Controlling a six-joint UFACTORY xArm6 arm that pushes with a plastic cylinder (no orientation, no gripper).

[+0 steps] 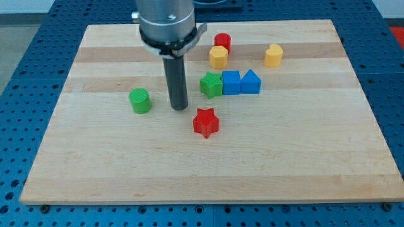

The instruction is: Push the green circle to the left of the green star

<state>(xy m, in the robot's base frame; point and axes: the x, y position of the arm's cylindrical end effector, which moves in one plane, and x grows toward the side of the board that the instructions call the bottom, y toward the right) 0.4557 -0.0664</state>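
Our arm (165, 19) is a silvery grey cylinder ringed by a black collar with a small side tab; below it runs a straight dark rod ending in my tip (180, 108).

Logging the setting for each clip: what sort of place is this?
Probably a robotics lab bench. A wooden board lies on a blue perforated table, small coloured blocks are scattered on it, and my tip stands between the green circle and green star.
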